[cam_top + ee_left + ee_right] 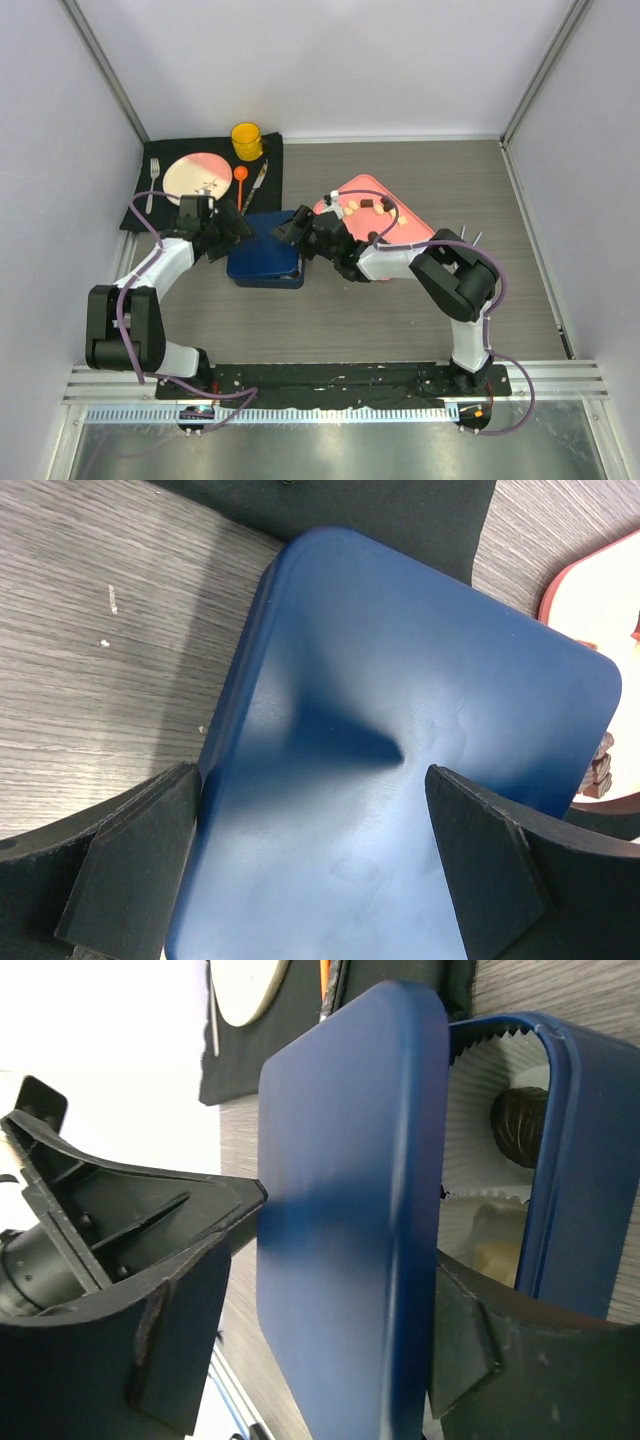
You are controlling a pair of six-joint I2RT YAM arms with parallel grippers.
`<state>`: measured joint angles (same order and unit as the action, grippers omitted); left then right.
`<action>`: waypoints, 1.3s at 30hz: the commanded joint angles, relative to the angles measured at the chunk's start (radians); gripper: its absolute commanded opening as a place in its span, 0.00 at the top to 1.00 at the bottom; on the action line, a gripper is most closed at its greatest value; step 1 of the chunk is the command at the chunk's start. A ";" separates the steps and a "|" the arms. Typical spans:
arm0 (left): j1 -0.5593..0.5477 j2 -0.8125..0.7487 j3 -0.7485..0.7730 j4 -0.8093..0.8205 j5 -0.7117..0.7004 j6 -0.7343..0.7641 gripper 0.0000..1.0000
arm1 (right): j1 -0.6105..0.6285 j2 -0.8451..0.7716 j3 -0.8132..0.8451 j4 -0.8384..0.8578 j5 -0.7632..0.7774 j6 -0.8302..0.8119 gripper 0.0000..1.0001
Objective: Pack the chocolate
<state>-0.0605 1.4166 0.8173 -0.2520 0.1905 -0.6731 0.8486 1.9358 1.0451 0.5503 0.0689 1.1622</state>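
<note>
Left gripper [310, 780] jaws full wide above lid [420, 680] of blue box [580, 1160], empty. Right gripper [350, 1240] jaws apart astride lid edge, no grip. Chocolate [368, 204]: 2 inside box, rest on pink tray [350, 187] right of box. Likely light, smearable; pinch sides gently.

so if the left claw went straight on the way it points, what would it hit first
Most likely the blue box lid, which fills the view straight ahead between the left claw's open fingers. How far off it lies can't be judged.
</note>
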 commanded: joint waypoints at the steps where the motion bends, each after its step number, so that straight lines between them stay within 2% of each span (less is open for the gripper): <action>1: 0.002 0.004 0.048 0.019 0.041 0.006 0.00 | 0.000 -0.055 0.056 -0.121 0.015 -0.079 0.22; 7: 0.002 0.013 0.056 0.011 0.044 0.010 0.00 | 0.003 -0.061 0.096 -0.200 -0.003 -0.119 0.16; 18: 0.002 0.030 0.065 0.010 0.069 0.021 0.00 | 0.023 -0.123 0.112 -0.311 0.031 -0.210 0.15; 39: 0.002 0.048 0.080 -0.015 0.099 0.055 0.00 | 0.024 -0.274 -0.008 -0.372 0.101 -0.289 0.15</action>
<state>-0.0605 1.4597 0.8600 -0.2668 0.2543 -0.6415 0.8696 1.7256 1.0573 0.1745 0.1165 0.9024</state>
